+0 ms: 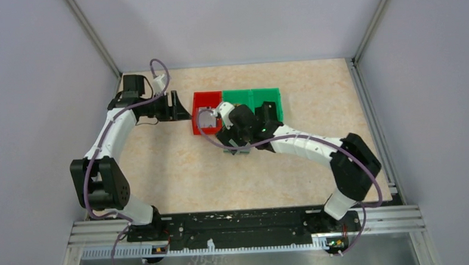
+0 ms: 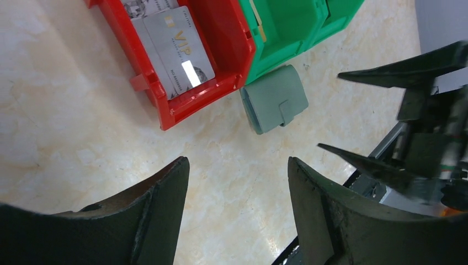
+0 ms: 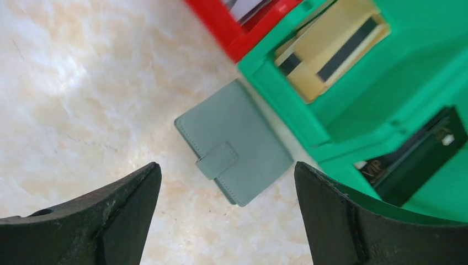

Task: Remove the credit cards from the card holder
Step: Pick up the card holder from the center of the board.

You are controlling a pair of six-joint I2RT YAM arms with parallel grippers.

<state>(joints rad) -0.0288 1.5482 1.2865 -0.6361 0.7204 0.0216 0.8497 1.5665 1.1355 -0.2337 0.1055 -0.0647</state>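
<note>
My right tool (image 3: 225, 168), spread wide and holding nothing, hangs above the closed card holder (image 3: 237, 138) on the bench (image 3: 83, 83). The green bin (image 3: 281, 105), just beside at 2 o'clock, contains credit cards (image 3: 331, 55). My left tool (image 2: 237, 160): spread, nothing held.

A red bin (image 1: 207, 101) sits on the beige marbled table (image 1: 174, 171). Two green bins (image 1: 266, 97) stand right beside it, touching, all in one row.
</note>
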